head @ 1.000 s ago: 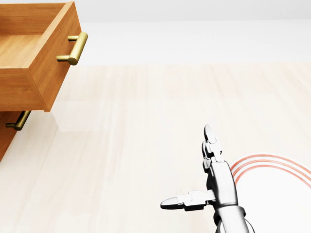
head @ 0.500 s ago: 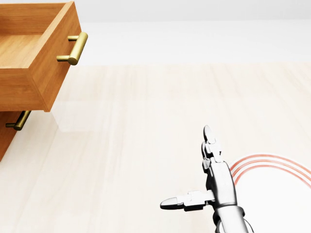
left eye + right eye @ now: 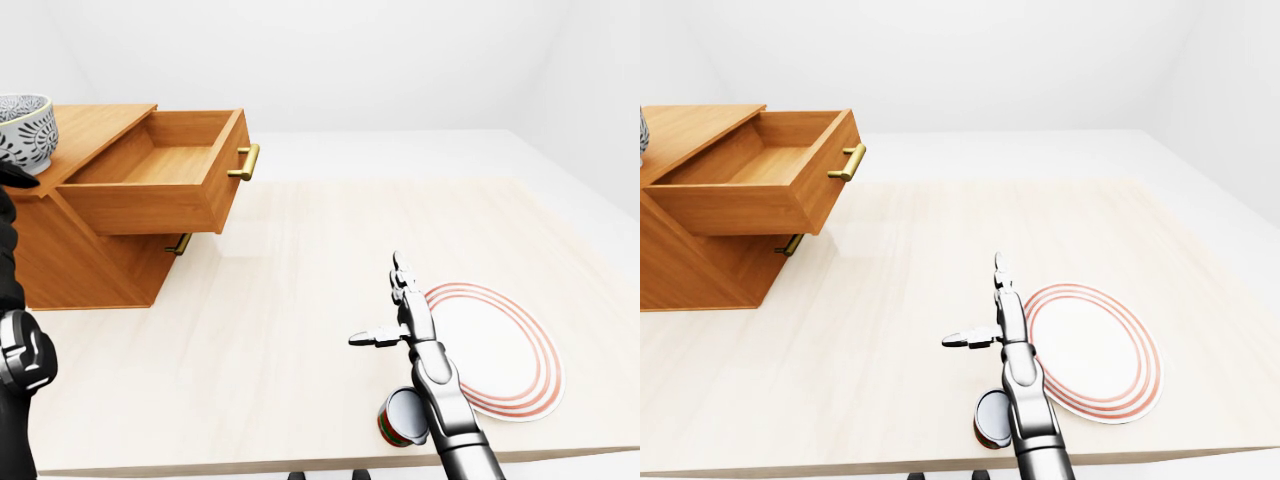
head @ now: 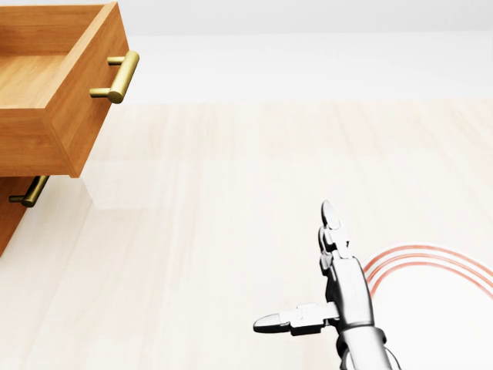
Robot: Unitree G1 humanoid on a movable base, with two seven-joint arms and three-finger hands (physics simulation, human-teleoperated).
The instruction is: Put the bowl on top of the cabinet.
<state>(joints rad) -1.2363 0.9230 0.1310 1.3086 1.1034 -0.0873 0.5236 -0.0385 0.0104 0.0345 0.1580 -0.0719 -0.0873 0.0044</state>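
Observation:
The bowl (image 3: 22, 130), white with a dark blue pattern, stands on the top of the wooden cabinet (image 3: 98, 125) at the left-eye view's upper left edge, partly cut off. My left hand (image 3: 14, 176) is a black shape at that edge, touching the bowl's lower side. Its fingers are mostly out of frame, so its grip is unclear. My right hand (image 3: 375, 300) hovers over the table at lower centre, open, fingers straight and thumb out to the left, holding nothing.
The cabinet's top drawer (image 3: 165, 170) is pulled out, showing nothing inside, its brass handle (image 3: 247, 162) pointing right. A second brass handle (image 3: 181, 244) sits below. A white plate with red rings (image 3: 500, 350) and an upright red-and-green can (image 3: 400, 418) lie by my right arm.

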